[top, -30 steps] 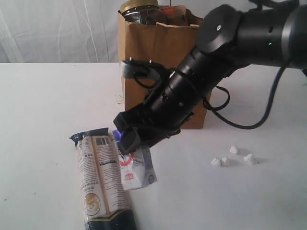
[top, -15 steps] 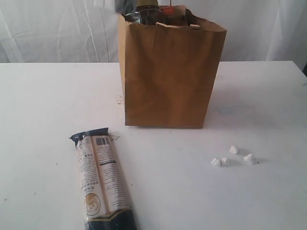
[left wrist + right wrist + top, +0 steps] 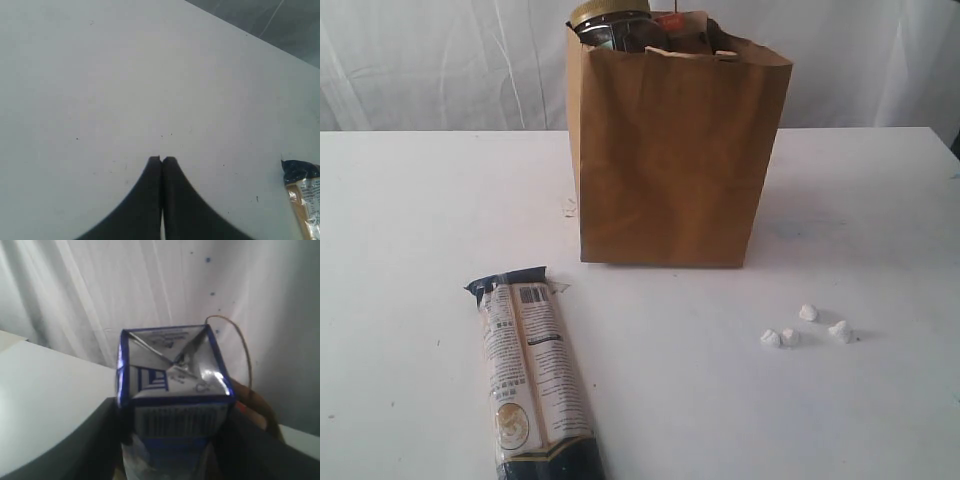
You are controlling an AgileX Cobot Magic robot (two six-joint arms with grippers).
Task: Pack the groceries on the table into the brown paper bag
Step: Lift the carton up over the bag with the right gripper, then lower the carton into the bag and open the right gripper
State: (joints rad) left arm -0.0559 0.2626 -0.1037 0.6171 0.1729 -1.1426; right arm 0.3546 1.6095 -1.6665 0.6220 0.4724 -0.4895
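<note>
The brown paper bag (image 3: 670,160) stands up tall near the back of the white counter (image 3: 410,220). A jar with a yellow lid (image 3: 610,14) pokes out of the top of the bag. An orange bit (image 3: 670,20) shows beside the jar. The long cream-black packet (image 3: 535,385) lies flat on the counter in front of the bag, off to the left and apart from it. Four small white lumps (image 3: 805,328) sit on the counter to the right.

The left end effector (image 3: 161,160) is closed tight. Its two dark tips press together with nothing between them. It hangs over a bare bit of counter, with one end of the packet near it.

The right end effector (image 3: 172,450) grips the small blue-white carton (image 3: 170,380) between its two dark fingers (image 3: 105,440). The carton is up off the counter, in front of a white curtain (image 3: 75,290). A thin brown handle (image 3: 246,352) curves just behind the carton.
</note>
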